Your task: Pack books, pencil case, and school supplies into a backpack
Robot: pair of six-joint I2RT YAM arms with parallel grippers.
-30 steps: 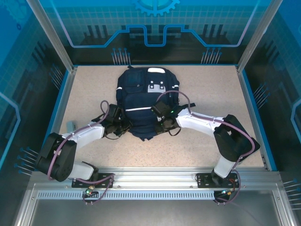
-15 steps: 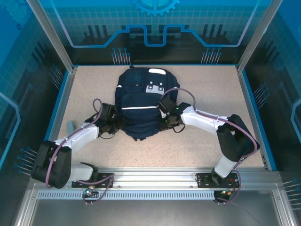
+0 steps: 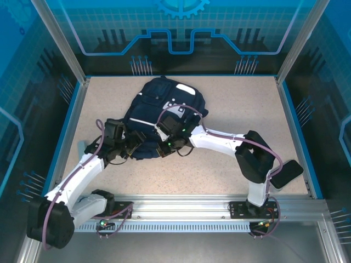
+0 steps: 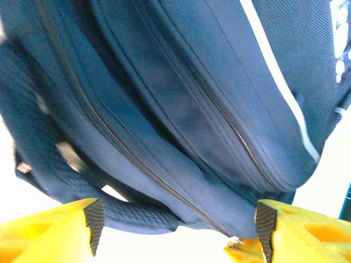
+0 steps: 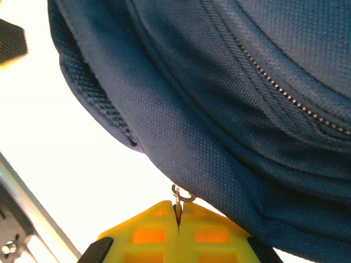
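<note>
The backpack (image 3: 164, 104) is seen lying askew, left of the middle of the tabletop (image 3: 247, 98), with its top near the far edge; broad bare room is left toward the right edge and along the near edge. The left pincer (image 3: 131, 147) is held open, fingers (image 4: 94, 216) spread wide at the backpack's near rim, and the right pincer (image 5: 178, 216) is closed on a metal zipper pull (image 5: 182, 195) there. The pencil case (image 3: 81, 146) is seen by the left edge.

Navy backpack (image 3: 156, 101) w/ white stripe
</note>
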